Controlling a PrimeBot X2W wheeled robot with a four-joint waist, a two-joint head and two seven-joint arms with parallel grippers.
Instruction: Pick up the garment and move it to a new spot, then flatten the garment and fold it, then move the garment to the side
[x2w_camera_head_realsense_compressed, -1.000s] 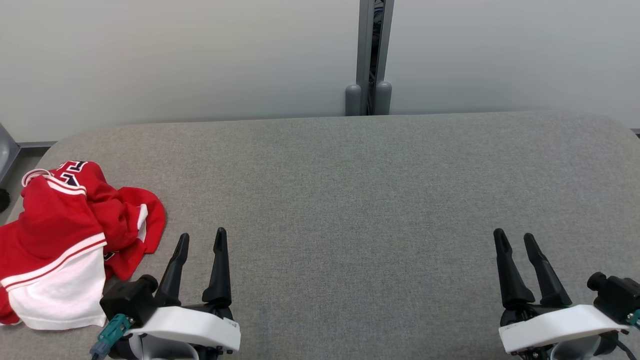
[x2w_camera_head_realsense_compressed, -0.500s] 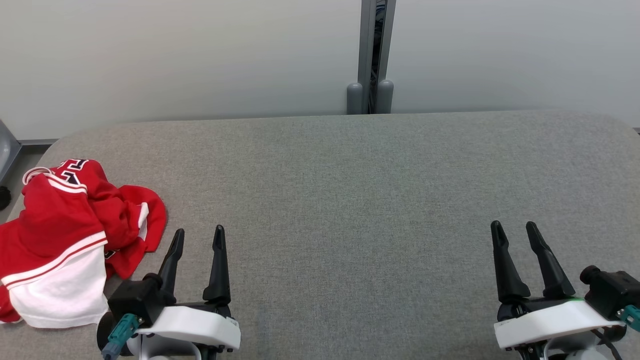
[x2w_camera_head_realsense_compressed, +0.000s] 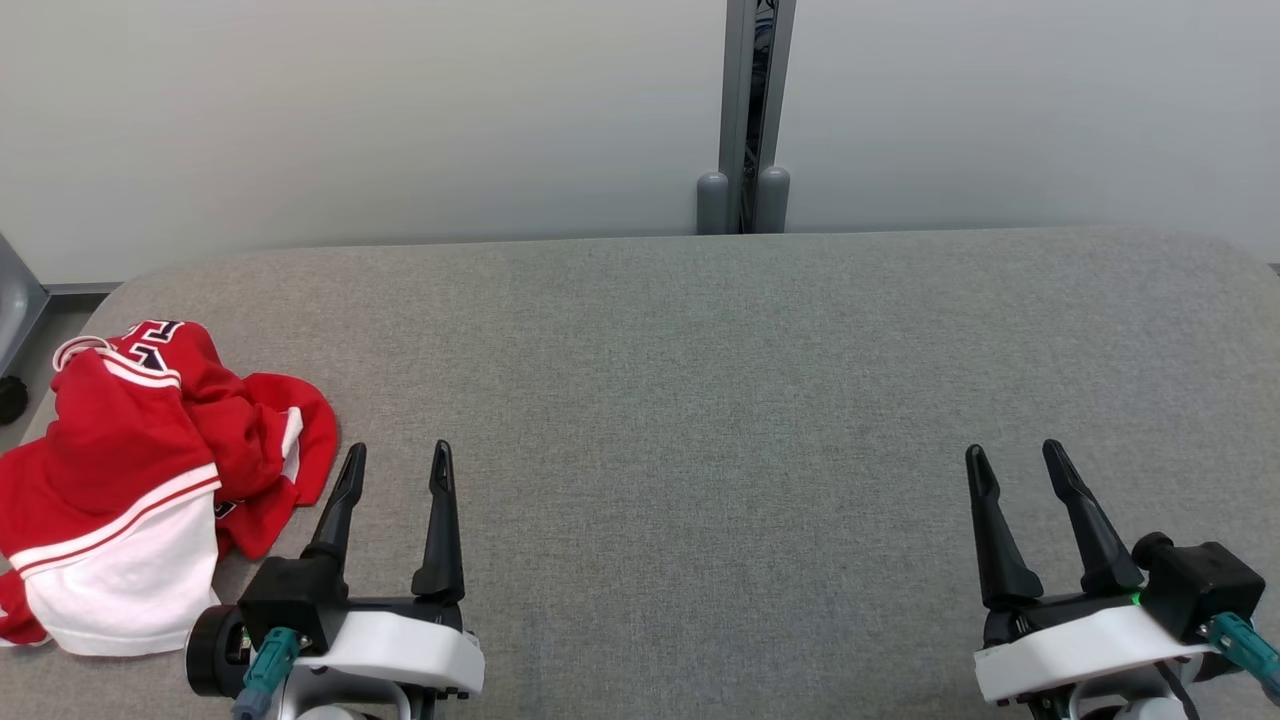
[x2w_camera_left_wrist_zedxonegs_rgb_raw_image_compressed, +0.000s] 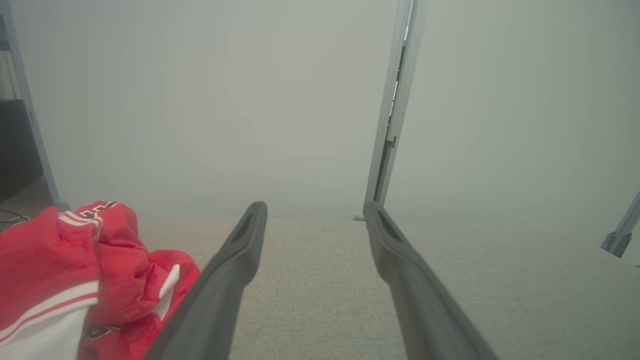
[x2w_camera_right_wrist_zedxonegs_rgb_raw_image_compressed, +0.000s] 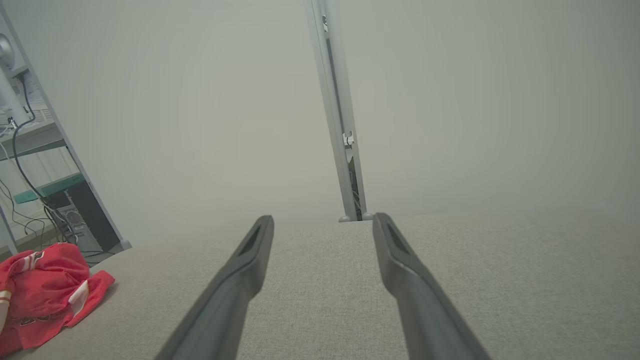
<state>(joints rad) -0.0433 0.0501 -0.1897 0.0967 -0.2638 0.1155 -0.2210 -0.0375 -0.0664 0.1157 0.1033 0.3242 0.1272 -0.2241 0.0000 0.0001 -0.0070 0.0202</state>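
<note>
One grey padded table (x2w_camera_head_realsense_compressed: 700, 400) spans the head view, and its near edge is out of frame. Behind it stand two pale wall panels (x2w_camera_head_realsense_compressed: 350, 120), joined by one grey post (x2w_camera_head_realsense_compressed: 745, 100) whose top is cut off. One garment (x2w_camera_head_realsense_compressed: 130, 470), red with white bands, lies crumpled at the table's left end, its left side cropped by the frame. Dark lettering on it is folded over and unreadable, and what kind of garment it is cannot be told. Two grippers hang over the near side. The left gripper (x2w_camera_head_realsense_compressed: 397, 460) is just right of the garment, jaws spread wide, holding nothing. The right gripper (x2w_camera_head_realsense_compressed: 1012, 460) is far to the right, well apart from the garment, equally wide and empty. Both wrist views are hazy.
</note>
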